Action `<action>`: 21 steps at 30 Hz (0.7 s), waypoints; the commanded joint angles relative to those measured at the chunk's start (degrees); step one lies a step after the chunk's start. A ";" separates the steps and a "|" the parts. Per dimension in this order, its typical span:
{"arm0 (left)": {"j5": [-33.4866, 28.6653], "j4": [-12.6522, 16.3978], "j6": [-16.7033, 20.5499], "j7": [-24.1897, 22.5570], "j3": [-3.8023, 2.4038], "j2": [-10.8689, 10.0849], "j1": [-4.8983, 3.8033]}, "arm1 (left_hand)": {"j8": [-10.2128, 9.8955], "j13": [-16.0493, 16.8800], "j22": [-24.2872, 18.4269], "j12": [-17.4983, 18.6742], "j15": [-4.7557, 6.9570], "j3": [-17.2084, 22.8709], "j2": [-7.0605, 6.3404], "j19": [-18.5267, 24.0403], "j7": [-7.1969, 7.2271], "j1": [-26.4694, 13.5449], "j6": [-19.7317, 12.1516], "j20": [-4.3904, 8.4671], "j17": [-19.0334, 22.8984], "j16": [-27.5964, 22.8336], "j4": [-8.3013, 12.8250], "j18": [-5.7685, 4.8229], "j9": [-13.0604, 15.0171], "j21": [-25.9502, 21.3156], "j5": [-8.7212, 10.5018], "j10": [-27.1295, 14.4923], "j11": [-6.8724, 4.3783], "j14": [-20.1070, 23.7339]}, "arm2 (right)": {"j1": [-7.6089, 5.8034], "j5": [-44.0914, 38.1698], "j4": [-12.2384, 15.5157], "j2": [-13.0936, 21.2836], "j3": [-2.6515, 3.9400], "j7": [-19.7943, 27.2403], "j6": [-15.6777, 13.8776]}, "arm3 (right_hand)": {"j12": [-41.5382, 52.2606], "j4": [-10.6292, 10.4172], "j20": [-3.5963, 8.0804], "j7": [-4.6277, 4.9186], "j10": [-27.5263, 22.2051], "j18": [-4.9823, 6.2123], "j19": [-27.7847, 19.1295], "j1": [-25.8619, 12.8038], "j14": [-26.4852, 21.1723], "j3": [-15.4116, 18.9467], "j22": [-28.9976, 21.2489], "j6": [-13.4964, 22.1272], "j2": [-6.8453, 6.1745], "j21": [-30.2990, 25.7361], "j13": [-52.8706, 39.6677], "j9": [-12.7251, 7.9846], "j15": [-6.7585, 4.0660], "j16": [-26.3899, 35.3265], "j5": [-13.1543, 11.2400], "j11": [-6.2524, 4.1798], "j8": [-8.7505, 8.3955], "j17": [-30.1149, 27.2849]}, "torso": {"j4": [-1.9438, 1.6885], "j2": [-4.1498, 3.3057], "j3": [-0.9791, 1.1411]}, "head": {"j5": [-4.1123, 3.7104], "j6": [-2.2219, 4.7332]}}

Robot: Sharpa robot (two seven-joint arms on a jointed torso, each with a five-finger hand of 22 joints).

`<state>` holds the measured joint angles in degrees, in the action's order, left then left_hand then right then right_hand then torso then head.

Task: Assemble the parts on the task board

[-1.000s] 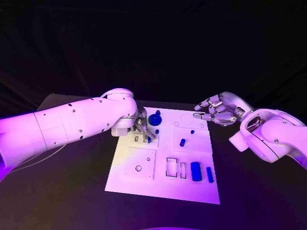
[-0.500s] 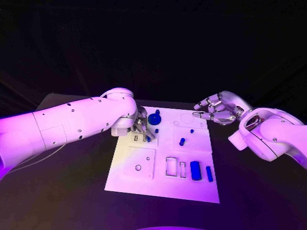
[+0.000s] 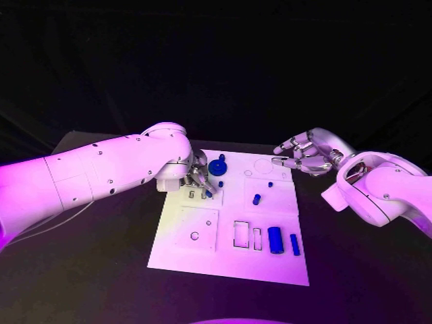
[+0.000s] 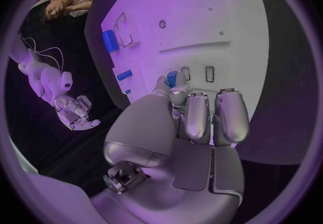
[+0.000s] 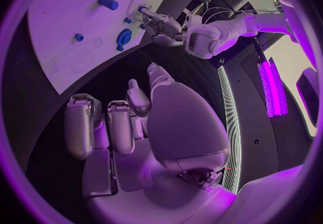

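Observation:
The white task board [image 3: 192, 233] lies in the middle of the table. My left hand [image 3: 196, 177] hangs over its far left part and pinches a small blue part [image 4: 171, 78] at its fingertips, just above the small slots [image 4: 209, 74]. That part also shows at the hand's tips [image 5: 142, 8]. My right hand [image 3: 304, 154] hovers over the board's far right corner, fingers bent and apart, holding nothing. A round blue knob [image 3: 218, 167], a short blue piece [image 3: 256, 200], a thick blue cylinder [image 3: 275, 240] and a thin blue bar [image 3: 295, 244] sit on the board.
Two tiny blue pegs [image 3: 221, 184] [image 3: 271, 184] stand on the board's far half. Rectangular cut-outs [image 3: 241, 235] lie beside the cylinder, and a round hole [image 3: 195, 237] sits near the left side. Black table [image 3: 99, 270] surrounds the board.

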<state>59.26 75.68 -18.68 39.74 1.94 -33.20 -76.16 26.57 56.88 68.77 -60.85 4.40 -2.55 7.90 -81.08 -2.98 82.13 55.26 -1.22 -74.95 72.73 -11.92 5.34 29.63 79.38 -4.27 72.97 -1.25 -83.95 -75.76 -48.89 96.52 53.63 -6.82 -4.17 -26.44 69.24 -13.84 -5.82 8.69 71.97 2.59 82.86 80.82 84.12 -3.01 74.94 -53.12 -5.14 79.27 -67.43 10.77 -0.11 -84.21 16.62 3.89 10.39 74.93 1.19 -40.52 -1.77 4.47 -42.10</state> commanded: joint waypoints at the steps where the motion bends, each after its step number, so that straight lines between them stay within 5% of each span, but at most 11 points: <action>1: -1.41 0.08 0.13 -0.54 0.07 -0.14 0.10 | 0.12 -0.47 0.06 0.63 0.21 4.15 -0.77 0.22 0.11 0.95 -0.49 0.22 -0.48 -0.38 1.74 -1.14 0.19 0.32 -0.20 -0.52 0.00 -1.82 | 0.08 -0.44 -0.05 -0.05 0.00 0.05 0.58 | -0.28 0.05 0.08 -0.13 -0.19 0.34 -0.19 -0.44 3.45 0.25 7.29 -0.18 -0.02 -0.19 0.08 -0.05 -0.37 0.36 0.20 -0.17 0.33 5.10 | -0.02 0.01 -0.01 | 0.01 -0.03; 4: -1.51 0.20 0.55 -0.63 0.06 -0.45 0.10 | -0.02 -0.76 0.16 0.96 0.11 6.39 -1.91 0.23 0.02 0.60 -0.52 0.18 -0.53 -0.46 1.62 -1.14 0.32 0.36 -0.15 -0.52 -0.01 -1.83 | 0.10 -0.40 -0.06 -0.04 0.00 0.05 0.62 | -0.28 0.05 0.08 -0.13 -0.19 0.34 -0.19 -0.44 3.45 0.25 7.29 -0.18 -0.02 -0.19 0.08 -0.05 -0.37 0.36 0.20 -0.17 0.33 5.10 | -0.03 0.02 0.00 | 0.04 -0.02; 7: -1.69 0.59 1.85 -0.97 0.04 -1.04 0.11 | -0.24 -1.11 0.24 1.42 0.08 13.47 -5.12 0.31 0.08 -0.28 -0.50 0.15 -0.73 -0.56 1.68 -1.12 0.74 0.38 -0.20 -0.39 0.03 -1.88 | 0.11 -0.32 -0.09 -0.02 -0.01 0.05 0.62 | -0.23 0.05 0.08 -0.13 -0.14 0.34 -0.20 -0.46 3.46 0.26 7.28 -0.17 0.00 -0.21 0.02 -0.06 -0.38 0.34 0.27 -0.17 0.34 5.14 | -0.08 0.01 0.05 | 0.11 0.00; 8: -1.79 0.81 2.38 -1.08 0.03 -1.31 0.12 | -0.23 -1.22 0.37 1.54 -0.15 19.36 -7.88 0.30 -0.12 -2.32 -0.35 0.11 -0.86 -0.65 1.23 -1.19 1.15 0.43 -0.01 -0.09 -0.01 -1.92 | 0.11 -0.30 -0.11 -0.02 -0.01 0.06 0.62 | -0.23 0.05 0.08 -0.13 -0.14 0.34 -0.20 -0.46 3.46 0.26 7.28 -0.17 0.00 -0.21 0.02 -0.06 -0.38 0.34 0.27 -0.17 0.34 5.14 | -0.10 0.00 0.05 | 0.13 -0.01; 13: -2.11 2.45 5.75 -1.83 -0.04 -3.22 0.14 | 0.26 -0.92 0.68 1.14 0.15 29.57 -12.36 0.23 -0.14 -6.42 -0.22 0.10 -1.08 -0.79 2.36 -1.15 2.30 0.54 0.05 0.48 -0.05 -2.01 | 0.22 -0.24 -0.20 -0.03 -0.03 0.07 0.62 | -0.23 0.05 0.08 -0.13 -0.14 0.34 -0.20 -0.46 3.46 0.26 7.28 -0.17 0.00 -0.21 0.02 -0.06 -0.38 0.34 0.27 -0.17 0.34 5.14 | -0.08 0.00 0.03 | 0.27 -0.04; 17: -2.21 3.86 8.25 -1.96 -0.07 -4.83 0.27 | 0.73 0.28 0.87 -0.03 0.25 35.74 -14.68 0.17 0.10 -9.05 0.07 0.14 -1.23 -0.86 4.44 -1.20 3.15 0.62 0.12 1.39 -0.18 -2.07 | 0.31 -0.21 -0.26 0.04 -0.04 0.08 0.60 | -0.23 0.05 0.08 -0.13 -0.14 0.34 -0.20 -0.46 3.46 0.26 7.28 -0.17 0.00 -0.21 0.02 -0.06 -0.38 0.34 0.27 -0.17 0.34 5.14 | -0.14 -0.01 0.08 | 0.36 -0.14; 21: -2.21 5.14 9.61 -2.05 -0.08 -5.98 0.70 | 0.89 0.47 0.94 -0.23 0.30 37.81 -15.62 0.15 0.22 -10.37 0.12 0.18 -1.28 -0.91 5.39 -1.20 3.52 0.64 0.19 1.54 -0.12 -2.09 | 0.39 -0.20 -0.26 0.16 -0.04 0.08 0.59 | -0.23 0.02 0.09 -0.12 -0.14 0.36 -0.24 -0.55 3.45 0.30 7.23 -0.16 0.00 -0.28 0.02 -0.07 -0.37 0.37 0.35 -0.17 0.35 5.09 | -0.16 -0.02 -0.03 | 0.41 -0.24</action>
<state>57.63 80.19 -12.27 38.72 1.89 -38.96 -75.65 27.12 57.30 69.62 -60.81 4.40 29.49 -7.65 -81.08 -2.87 72.11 55.03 -1.22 -74.94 72.16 -12.10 4.73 33.04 79.66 -4.26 74.13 -1.55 -83.95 -75.44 -48.81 96.27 53.76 -6.86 -4.19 -26.40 69.24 -13.83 -5.82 8.69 71.97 2.59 82.87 80.82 84.12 -3.02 74.92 -53.13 -5.14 79.28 -67.43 10.77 -0.11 -84.21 16.62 3.90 10.39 74.92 1.04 -40.52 -1.72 4.83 -42.26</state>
